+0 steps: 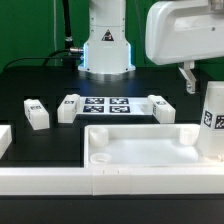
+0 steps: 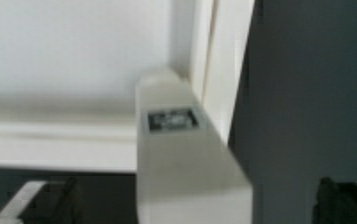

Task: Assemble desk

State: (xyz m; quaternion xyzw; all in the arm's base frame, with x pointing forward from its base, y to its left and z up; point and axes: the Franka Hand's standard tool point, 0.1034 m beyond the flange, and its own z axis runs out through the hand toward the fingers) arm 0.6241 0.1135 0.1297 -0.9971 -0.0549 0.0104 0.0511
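Though one upright leg (image 1: 212, 120) is seen at the tabletop's (image 1: 140, 148) corner on the ext. view's right, it can't be told whether it is seated or screwed home. Three loose legs (image 1: 37, 115) (image 1: 68, 107) (image 1: 162, 108) are laid flat beyond the tabletop's far edge, two of them flanking the marker board (image 1: 108, 104); none is fitted. The gripper (image 1: 188, 76) is held above that same corner, just beside the leg's top. In the wrist view the tagged leg (image 2: 175, 150) is shown close up against the tabletop's rim (image 2: 201, 40). Dark fingertips (image 2: 29, 203) are set apart on either side w/ no contact made out, so the gripper (image 2: 189, 205) is judged spread, not clamped. Est. progress: early, w/ one leg at its corner at most and three to be fetched and fitted.
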